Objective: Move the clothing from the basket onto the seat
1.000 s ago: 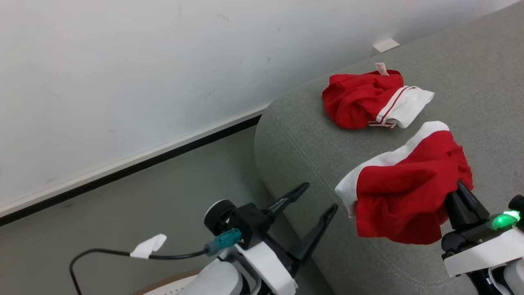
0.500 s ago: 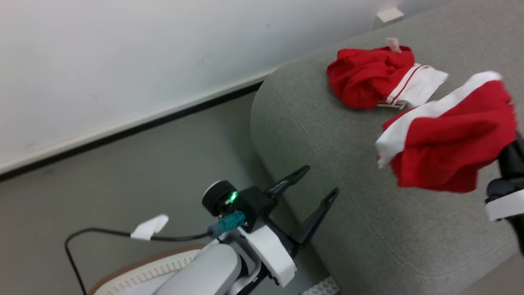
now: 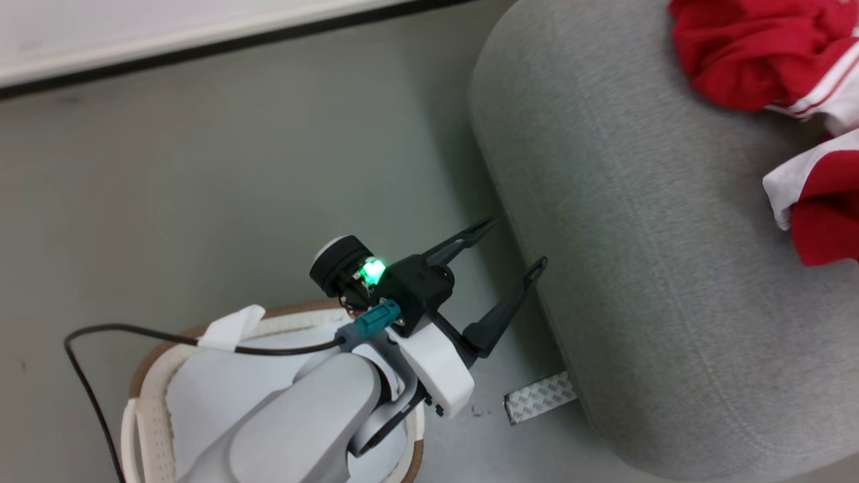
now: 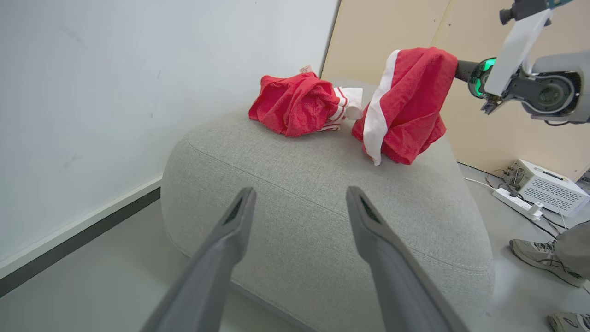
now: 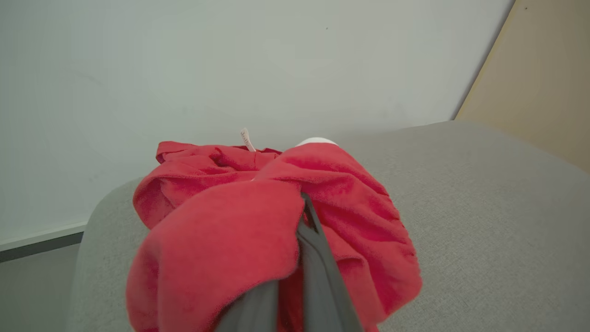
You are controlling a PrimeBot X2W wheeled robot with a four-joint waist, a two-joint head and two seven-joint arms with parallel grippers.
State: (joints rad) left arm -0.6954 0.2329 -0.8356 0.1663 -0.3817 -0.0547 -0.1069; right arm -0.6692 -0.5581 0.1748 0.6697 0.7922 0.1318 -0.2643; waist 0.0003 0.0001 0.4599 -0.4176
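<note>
Beside the seat's rounded corner, my left gripper (image 3: 517, 243) stands open and empty over the floor; in the left wrist view it (image 4: 299, 196) points at the grey seat (image 4: 322, 207). One red and white piece of clothing (image 4: 295, 103) lies crumpled on the seat. My right gripper (image 5: 304, 205) is shut on a second red piece (image 4: 405, 106) with a white band, which hangs just above the seat next to the first. The cream basket (image 3: 144, 376) with a brown rim sits on the floor under my left forearm, which covers much of it.
A white wall with a black baseboard (image 3: 201, 47) runs behind the seat. A patterned strip (image 3: 540, 397) lies on the floor by the seat's base. A white box with a power strip (image 4: 546, 186) and a person's shoe (image 4: 539, 256) are beyond the seat.
The head camera has tipped down, bringing the basket into view. My right gripper has carried the red garment farther over the seat, close to the lying piece. The left gripper stays open.
</note>
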